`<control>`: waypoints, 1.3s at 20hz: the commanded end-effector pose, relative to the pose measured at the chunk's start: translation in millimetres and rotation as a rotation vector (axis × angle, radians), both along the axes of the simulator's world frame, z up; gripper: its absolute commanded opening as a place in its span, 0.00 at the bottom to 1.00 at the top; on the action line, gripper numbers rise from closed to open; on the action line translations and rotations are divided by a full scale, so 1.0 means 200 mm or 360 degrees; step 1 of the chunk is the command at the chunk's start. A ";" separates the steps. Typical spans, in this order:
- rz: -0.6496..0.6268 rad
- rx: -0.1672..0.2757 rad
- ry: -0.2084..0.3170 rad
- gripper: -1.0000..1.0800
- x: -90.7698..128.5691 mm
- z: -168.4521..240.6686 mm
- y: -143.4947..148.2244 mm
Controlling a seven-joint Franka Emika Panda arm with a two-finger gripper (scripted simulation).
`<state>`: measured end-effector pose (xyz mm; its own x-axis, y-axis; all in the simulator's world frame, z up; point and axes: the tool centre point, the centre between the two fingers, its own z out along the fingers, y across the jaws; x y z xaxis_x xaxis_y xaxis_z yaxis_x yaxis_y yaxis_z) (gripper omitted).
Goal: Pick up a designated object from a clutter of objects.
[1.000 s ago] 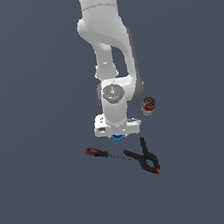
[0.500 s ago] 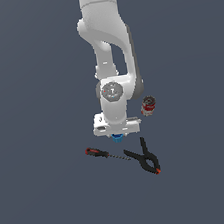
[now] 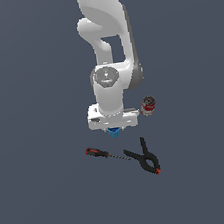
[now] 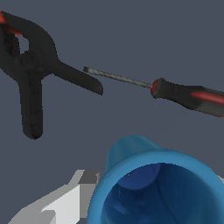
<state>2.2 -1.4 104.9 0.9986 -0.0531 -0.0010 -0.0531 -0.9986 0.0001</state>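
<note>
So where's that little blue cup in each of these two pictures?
Exterior view: only a sliver of the blue cup shows, tucked under the white gripper, above the screwdriver.
Wrist view: the cup fills the near foreground, open mouth facing the camera, one gripper finger beside it.
Shared landmark: the screwdriver and black clamp, which lie just beyond the cup.

Cup [image 3: 114, 131] under pincer [image 3: 114, 129]; screwdriver [image 3: 103, 153] touching clamp [image 3: 145, 156].
</note>
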 end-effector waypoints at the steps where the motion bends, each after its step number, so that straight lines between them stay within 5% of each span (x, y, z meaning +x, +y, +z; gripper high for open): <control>1: 0.0000 0.0000 -0.0003 0.00 0.00 0.11 -0.02; 26: 0.0000 0.0001 -0.0002 0.00 0.00 1.34 -0.27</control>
<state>1.3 -53.4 361.4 0.9986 -0.0535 0.0006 -0.0535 -0.9986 -0.0009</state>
